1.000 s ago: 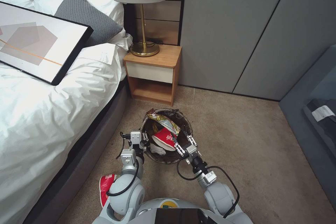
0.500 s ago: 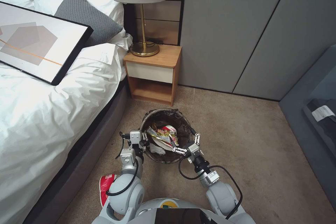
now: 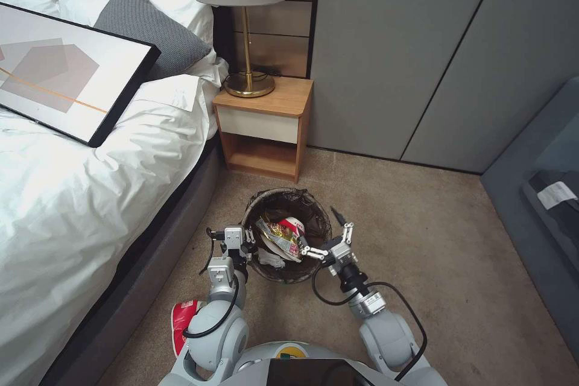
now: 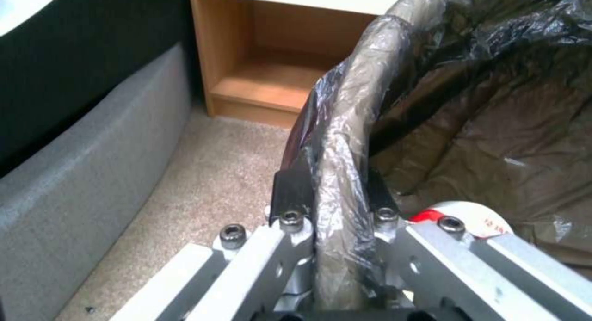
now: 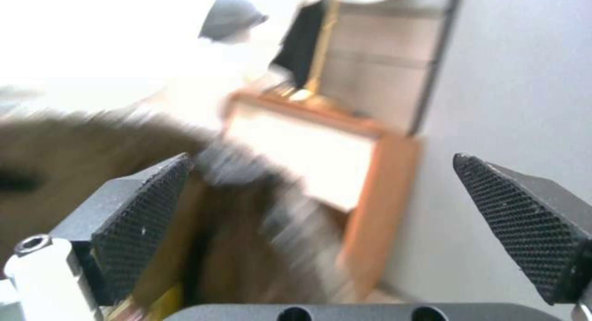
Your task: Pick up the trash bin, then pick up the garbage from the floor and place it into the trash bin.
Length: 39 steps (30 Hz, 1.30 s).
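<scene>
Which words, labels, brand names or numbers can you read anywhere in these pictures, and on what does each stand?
None can be read for certain.
Red and white cup in the bin: red markings near its rim, too small to read.
Yellow wrapper in the bin: print, too small to read.
Red cup on the carpet: pale marks, too small to read.
White tag at the right edge: no text can be made out.

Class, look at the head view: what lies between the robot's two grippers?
The round dark bag-lined trash bin with a red-and-white paper cup and yellow snack wrapper inside. The left gripper clamps its rim; the right gripper hangs open opposite.
</scene>
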Tool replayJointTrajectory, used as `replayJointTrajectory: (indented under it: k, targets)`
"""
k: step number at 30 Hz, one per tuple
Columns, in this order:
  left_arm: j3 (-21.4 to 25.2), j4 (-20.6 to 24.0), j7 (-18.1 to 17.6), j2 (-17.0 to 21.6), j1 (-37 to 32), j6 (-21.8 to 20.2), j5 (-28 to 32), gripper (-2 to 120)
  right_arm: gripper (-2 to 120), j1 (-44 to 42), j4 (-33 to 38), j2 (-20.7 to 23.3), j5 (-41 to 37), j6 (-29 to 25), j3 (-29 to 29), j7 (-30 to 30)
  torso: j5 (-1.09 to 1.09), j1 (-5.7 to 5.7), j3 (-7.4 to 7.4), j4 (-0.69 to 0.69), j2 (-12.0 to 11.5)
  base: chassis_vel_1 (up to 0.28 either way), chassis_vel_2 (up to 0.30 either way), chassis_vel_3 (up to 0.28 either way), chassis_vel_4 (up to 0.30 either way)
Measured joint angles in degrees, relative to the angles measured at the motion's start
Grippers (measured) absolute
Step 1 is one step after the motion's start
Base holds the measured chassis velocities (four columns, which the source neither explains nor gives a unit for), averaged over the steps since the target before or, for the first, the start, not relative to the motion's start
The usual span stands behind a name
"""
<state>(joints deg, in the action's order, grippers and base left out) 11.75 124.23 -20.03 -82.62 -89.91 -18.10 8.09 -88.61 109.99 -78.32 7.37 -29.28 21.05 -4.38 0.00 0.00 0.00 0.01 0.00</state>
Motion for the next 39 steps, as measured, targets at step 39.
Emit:
replayJointTrajectory:
  k: [39]
  targets:
    - [0.39, 0.47, 0.03, -0.09, -0.36, 0.22, -0.61, 3, 100, -2.49, -0.68, -5.75, -10.41, -1.35, 11.95, 12.28, 0.0, 0.0, 0.0, 0.0, 0.0, 0.0, 0.0, 0.0, 0.0]
